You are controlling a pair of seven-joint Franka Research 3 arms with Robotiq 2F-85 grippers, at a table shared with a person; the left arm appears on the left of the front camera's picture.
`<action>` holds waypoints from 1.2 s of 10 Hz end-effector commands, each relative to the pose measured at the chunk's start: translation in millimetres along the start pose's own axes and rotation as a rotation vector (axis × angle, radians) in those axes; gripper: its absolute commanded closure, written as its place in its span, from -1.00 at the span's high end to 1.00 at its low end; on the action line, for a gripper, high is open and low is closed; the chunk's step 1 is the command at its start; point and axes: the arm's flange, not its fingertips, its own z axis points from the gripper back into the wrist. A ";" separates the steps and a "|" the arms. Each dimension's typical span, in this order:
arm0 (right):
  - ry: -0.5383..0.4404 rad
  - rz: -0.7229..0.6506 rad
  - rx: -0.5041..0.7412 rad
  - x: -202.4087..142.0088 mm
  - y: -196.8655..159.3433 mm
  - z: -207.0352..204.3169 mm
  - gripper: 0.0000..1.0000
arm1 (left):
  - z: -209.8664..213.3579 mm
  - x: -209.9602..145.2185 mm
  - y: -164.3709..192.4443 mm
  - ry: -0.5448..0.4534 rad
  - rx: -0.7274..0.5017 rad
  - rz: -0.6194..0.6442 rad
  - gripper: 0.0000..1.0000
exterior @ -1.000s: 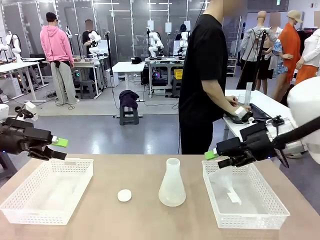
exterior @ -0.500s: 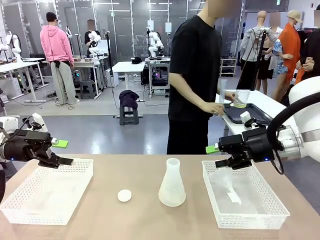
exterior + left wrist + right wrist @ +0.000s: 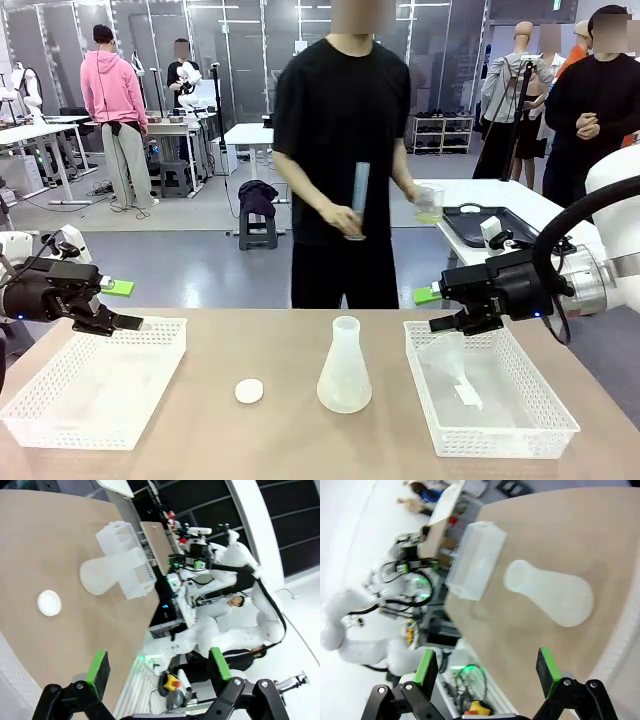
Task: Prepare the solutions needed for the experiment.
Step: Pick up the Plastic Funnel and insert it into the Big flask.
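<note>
Hovering with jaws spread wide and empty: left gripper above the far rim of the left basket, right gripper above the far-left corner of the right basket. Solutions located off the table, as a shallow pale yellow layer in a clear beaker held by the person at the far side, measuring cylinder in the other hand. Conical flask upright at table centre, white cap near it.
</note>
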 end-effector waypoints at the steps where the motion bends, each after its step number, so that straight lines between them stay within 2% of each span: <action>1: 0.021 -0.024 0.137 14.9 -26.7 6.6 1.00 | 14.0 6.8 20.3 -0.002 -0.128 0.059 1.00; 4: 0.031 -0.031 0.154 25.8 -30.1 16.7 1.00 | 20.4 0.8 32.7 -0.002 -0.115 0.107 1.00; 5: 0.031 -0.026 0.139 27.5 -28.7 18.8 1.00 | 21.2 1.6 35.7 0.000 -0.088 0.098 1.00; 6: 0.051 0.039 0.062 32.1 -27.1 23.3 1.00 | 15.6 -8.0 35.6 -0.006 -0.099 0.101 1.00; 7: 0.116 0.153 -0.028 45.9 -25.0 31.8 1.00 | 15.6 -8.0 35.6 -0.006 -0.099 0.101 1.00; 8: 0.205 0.332 -0.185 64.9 -23.3 36.9 1.00 | 15.6 -8.0 35.6 -0.006 -0.099 0.101 1.00; 9: 0.255 0.429 -0.273 83.0 -22.5 34.8 1.00 | 15.6 -8.0 35.6 -0.006 -0.099 0.101 1.00; 12: 0.390 0.697 -0.471 114.7 -26.8 -6.5 1.00 | 15.6 -8.0 35.6 -0.006 -0.099 0.101 1.00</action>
